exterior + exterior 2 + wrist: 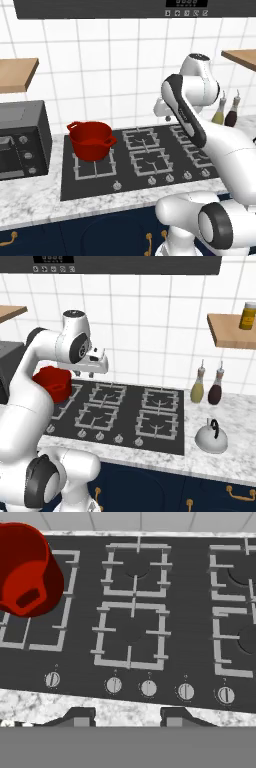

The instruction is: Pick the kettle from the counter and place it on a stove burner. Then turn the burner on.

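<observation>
Gripper (pixel 127 714) hangs above the cooktop (pixel 190 612), fingers parted, holding nothing. Kettle (pixel 211 437) sits untouched on the bench (pixel 235 456), right of the cooktop, well apart from the gripper. Red pot (pixel 90 140) occupies a left grate. Pick, placing, burner (pixel 157 423) knob all remain.

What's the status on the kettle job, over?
Pincer open, empty, above the cooktop. Kettle untouched on the counter, right of the stove. Red pot occupies a left burner; others free.

Red pot (pixel 27 569) on cooktop (pixel 190 637) above five knobs (pixel 148 688).
</observation>
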Robot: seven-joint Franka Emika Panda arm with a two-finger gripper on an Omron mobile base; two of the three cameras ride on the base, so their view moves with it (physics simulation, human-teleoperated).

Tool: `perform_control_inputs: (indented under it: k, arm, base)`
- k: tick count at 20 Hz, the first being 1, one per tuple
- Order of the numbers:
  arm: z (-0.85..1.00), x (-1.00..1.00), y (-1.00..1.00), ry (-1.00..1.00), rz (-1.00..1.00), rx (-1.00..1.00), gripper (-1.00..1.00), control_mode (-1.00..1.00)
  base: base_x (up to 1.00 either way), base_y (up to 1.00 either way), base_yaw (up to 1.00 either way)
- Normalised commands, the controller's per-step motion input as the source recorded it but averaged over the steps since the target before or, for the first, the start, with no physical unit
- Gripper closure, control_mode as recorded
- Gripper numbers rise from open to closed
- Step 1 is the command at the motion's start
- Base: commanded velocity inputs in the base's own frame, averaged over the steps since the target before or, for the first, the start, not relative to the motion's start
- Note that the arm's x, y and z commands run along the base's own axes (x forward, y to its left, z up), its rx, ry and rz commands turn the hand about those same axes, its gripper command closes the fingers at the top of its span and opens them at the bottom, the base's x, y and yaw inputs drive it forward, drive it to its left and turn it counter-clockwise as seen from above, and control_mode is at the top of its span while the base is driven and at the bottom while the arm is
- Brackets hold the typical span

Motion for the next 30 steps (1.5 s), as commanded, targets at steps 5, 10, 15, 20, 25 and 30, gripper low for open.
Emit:
perform_control_inputs:
  k: [5, 10, 15, 20, 25, 30]
  arm:
    - [0.00, -0.38, -0.62, -0.03, 0.00, 0.00, -1.00, -1.00]
    - [0.00, -0.46, -0.89, -0.02, -0.04, 0.00, -1.00, -1.00]
    - [0.00, -0.60, -0.99, -0.04, -0.05, 0.00, -1.00, -1.00]
    - [-0.04, -0.45, -1.00, -0.02, -0.04, 0.00, -1.00, -1.00]
    - [-0.20, -0.13, -1.00, 0.00, -0.04, 0.00, -1.00, -1.00]
    - [-0.36, 0.00, -1.00, 0.02, -0.03, 0.00, -1.00, -1.00]
  base:
    - [0.00, 0.00, 0.00]
    - [0.00, 0.00, 0.00]
    - [0.00, 0.00, 0.00]
    - [0.00, 0.00, 0.00]
    - [0.00, 0.00, 0.00]
    - [0.00, 0.00, 0.00]
